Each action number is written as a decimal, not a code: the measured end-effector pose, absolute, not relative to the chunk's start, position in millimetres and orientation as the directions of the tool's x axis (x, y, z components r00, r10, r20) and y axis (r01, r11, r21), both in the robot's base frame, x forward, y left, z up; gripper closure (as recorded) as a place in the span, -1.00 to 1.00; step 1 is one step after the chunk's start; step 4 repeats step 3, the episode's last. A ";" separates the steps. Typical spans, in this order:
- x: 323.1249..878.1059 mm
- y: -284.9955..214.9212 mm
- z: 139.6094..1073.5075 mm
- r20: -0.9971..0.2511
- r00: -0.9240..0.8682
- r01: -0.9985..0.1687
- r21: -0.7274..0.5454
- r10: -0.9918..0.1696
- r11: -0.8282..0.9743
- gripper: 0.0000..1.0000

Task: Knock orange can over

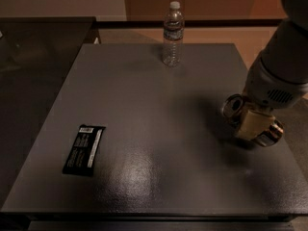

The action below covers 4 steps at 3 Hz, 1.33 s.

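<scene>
Leftmost, a black packet (pixel 83 149) lies flat near the front-left corner of the table (pixel 144 105). A clear water bottle (pixel 173 35) stands upright near the middle of the back edge. Close to the right edge, the orange can (pixel 273 132) looks tipped well off upright, its silver top facing left and its long axis slanting toward the front-right corner. The tool (pixel 251 124) sits directly over the can's middle, touching it; whether it is wide or narrow I cannot tell. Judging by the lean, letting the can go should finish the task.
</scene>
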<state>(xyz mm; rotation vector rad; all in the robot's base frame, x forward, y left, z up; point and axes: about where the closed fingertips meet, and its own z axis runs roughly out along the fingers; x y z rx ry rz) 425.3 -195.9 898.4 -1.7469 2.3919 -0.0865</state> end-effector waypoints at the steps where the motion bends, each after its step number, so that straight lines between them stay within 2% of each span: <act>1: 428.9 -205.0 883.8 0.002 -0.295 -0.945 -0.152 -0.955 0.291 -0.76; 2: 423.0 -196.3 849.3 0.082 -0.236 -0.970 -0.088 -0.968 0.229 -1.00; 4: 423.0 -196.0 848.7 0.082 -0.235 -0.970 -0.088 -0.969 0.227 -1.00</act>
